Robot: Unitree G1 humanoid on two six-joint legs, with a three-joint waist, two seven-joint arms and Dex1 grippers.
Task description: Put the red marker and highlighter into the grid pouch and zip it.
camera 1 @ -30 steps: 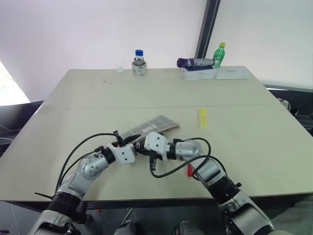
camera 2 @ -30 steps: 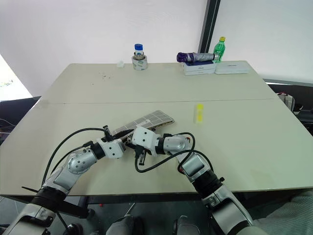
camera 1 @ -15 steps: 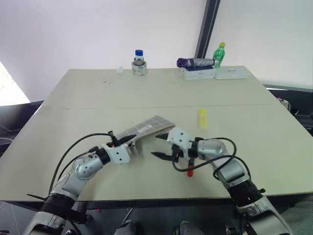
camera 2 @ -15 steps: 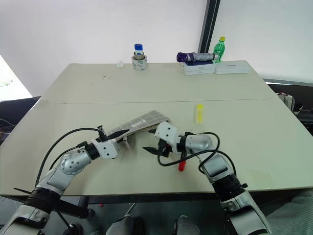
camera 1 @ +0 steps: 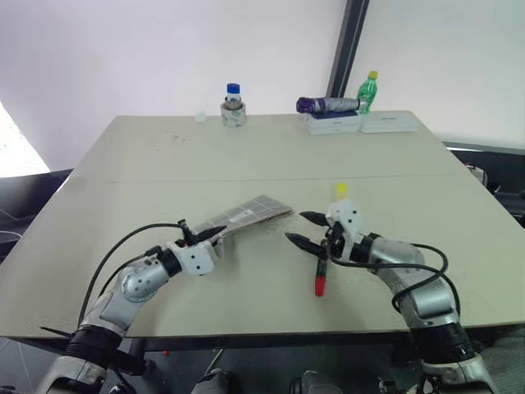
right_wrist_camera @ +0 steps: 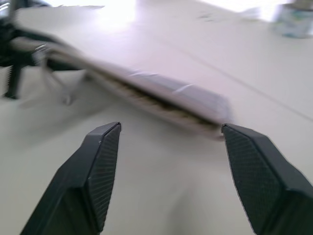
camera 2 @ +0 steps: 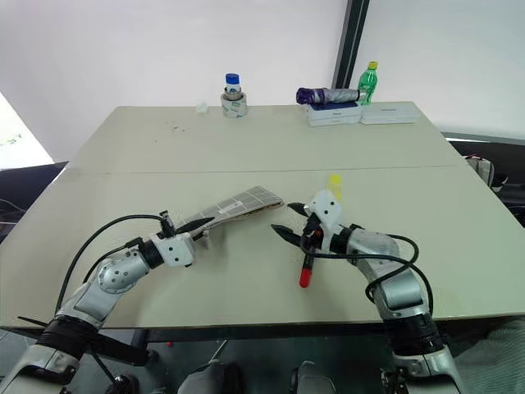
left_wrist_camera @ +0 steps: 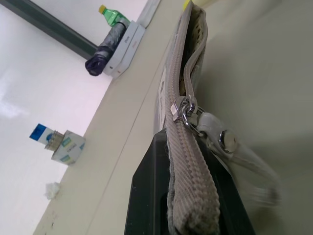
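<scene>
green bottle (camera 1: 371, 89), folded umbrella (camera 1: 326, 105)

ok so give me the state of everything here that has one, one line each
grid pouch: zip part open, one end pinched and lifted, far end on the table
red marker: loose on the table, capped
highlighter: lying on the table, outside the pouch
left gripper: shut on the grid pouch
right gripper: open, empty, above the marker
green bottle: upright, capped
</scene>
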